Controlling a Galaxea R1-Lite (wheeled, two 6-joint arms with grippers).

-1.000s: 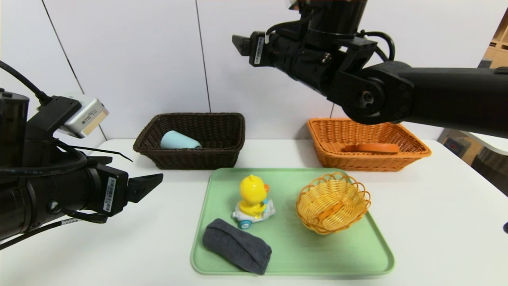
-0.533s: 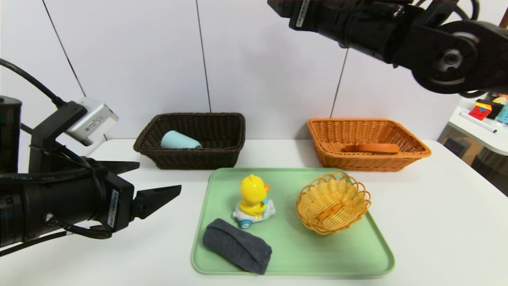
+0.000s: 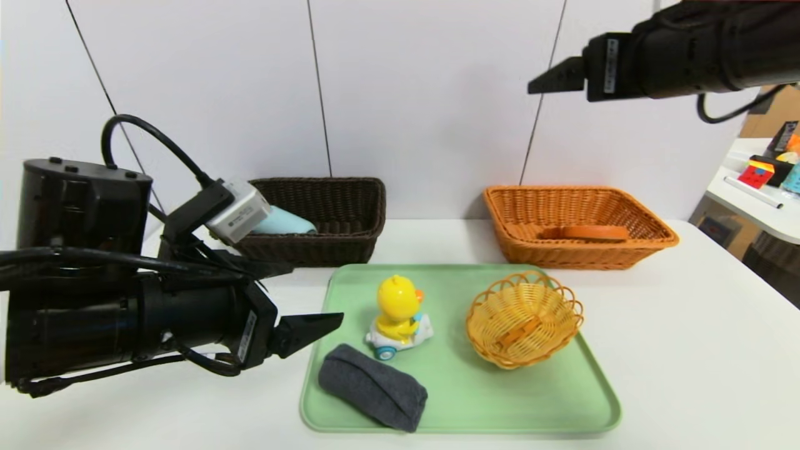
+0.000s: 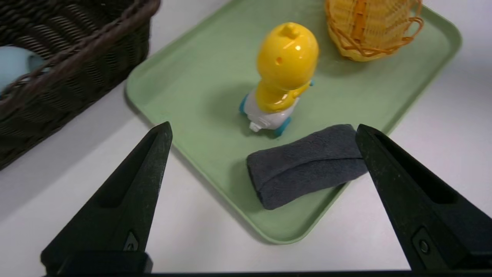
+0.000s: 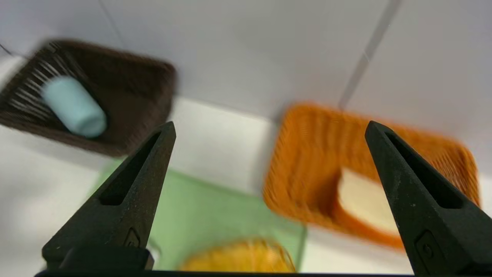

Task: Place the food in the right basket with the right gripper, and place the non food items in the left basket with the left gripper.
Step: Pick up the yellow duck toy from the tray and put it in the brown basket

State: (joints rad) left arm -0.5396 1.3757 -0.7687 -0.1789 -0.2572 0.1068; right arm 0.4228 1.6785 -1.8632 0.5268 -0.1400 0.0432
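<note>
Bread slice (image 5: pixel 367 202) is lying in the orange wicker basket (image 3: pixel 581 247); the right gripper (image 5: pixel 271 127) is hovering above, fingers apart. Left gripper (image 4: pixel 264 125), fingers apart, is hovering near the tray (image 3: pixel 500 406), where a scalloped wicker bowl (image 3: pixel 524 320) is sitting beside the duck toy (image 3: pixel 400 312).

You've got a yellow duck toy (image 3: pixel 399 303) on a white base, blue wheels; plain dark grey folded cloth; pale green tray (image 3: pixel 500 400); light blue cup (image 3: pixel 284 221). Your baskets: dark brown weave (image 3: pixel 350 215), orange weave (image 3: pixel 565 253). Bread (image 5: pixel 367 200) reads white, orange-brown crust (small bowl (image 3: pixel 524 322): yellow weave, orange trim).
</note>
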